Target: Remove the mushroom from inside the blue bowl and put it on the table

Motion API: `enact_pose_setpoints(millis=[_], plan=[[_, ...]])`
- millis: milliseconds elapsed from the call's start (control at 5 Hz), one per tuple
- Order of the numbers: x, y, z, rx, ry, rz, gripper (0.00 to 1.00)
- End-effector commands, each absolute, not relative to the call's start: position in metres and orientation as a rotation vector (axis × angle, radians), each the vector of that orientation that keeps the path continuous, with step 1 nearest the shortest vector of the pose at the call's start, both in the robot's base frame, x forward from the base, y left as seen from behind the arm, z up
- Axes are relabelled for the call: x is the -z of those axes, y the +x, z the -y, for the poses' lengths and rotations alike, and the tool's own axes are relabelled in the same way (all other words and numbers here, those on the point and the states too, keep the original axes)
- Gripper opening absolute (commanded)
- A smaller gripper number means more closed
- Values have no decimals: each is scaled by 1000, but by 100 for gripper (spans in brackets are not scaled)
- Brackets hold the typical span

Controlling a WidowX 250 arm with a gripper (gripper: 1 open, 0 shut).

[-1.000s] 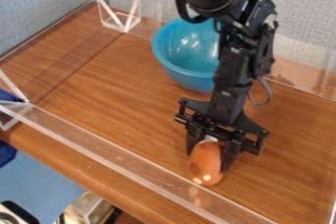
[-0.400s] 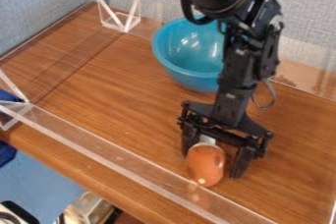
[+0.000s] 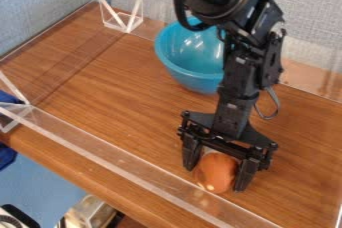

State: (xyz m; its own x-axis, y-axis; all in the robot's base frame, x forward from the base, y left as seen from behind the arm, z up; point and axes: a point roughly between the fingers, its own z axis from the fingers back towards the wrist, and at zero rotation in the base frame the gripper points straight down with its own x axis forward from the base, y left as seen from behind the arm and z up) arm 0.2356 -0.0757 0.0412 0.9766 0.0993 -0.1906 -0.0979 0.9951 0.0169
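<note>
The mushroom [image 3: 217, 174] lies on its side on the wooden table [image 3: 107, 82] near the front rail, orange-brown cap toward the camera. My gripper [image 3: 218, 164] points almost straight down over it, with one black finger on each side of the cap and no visible gap to it. The blue bowl [image 3: 195, 54] stands behind the arm at the back of the table; what shows of its inside holds nothing, and the arm hides its right part.
A low clear acrylic rail [image 3: 120, 167] runs along the front edge just before the mushroom, and another rail [image 3: 310, 77] stands at the back right. A clear corner bracket [image 3: 123, 16] sits at the back left. Bare wood lies left of the gripper.
The fingers have spread apart and now stand on either side of the mushroom, which still rests on the table. The hand has barely shifted.
</note>
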Motion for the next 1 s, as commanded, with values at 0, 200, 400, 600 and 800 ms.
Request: enact_pose_setpoints(millis=[0, 200, 400, 600, 800], plan=[[-65, 230, 78, -118, -16, -122, 100], [-87, 225, 76, -142, -37, -80, 100], [-94, 224, 83, -136, -45, -56, 100], [-90, 225, 90, -134, -52, -51, 100], [-86, 230, 92, -109, -55, -47, 100]])
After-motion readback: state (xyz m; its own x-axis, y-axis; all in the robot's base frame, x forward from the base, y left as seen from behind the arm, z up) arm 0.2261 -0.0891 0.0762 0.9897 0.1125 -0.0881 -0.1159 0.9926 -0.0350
